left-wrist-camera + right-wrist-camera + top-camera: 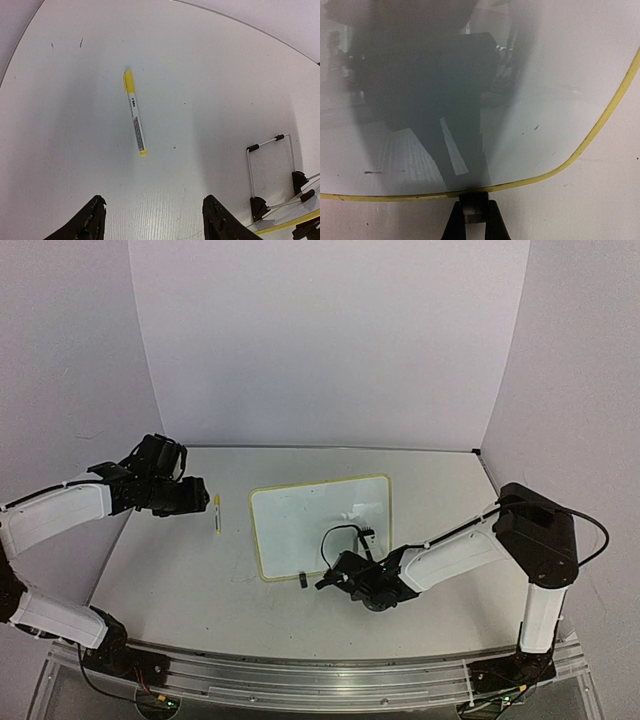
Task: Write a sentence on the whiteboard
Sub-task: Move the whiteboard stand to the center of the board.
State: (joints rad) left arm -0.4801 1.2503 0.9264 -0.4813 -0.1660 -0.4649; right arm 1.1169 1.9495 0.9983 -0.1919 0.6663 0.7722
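On the white bench (440, 490), right tool (322, 582) is pinching the whiteboard (320, 510); left of it, spread left tool (154, 205) is close to the marker (135, 112).

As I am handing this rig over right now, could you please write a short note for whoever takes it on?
Left gripper: jaws open, empty, close to the white marker pen with yellow cap, lying on the white table left of the small yellow-rimmed whiteboard.
Right gripper: jaws shut on a black clip foot at that whiteboard's near edge; it lies flat.
Done: board held. No readable sentence shows.
Left: pick up pen, write.
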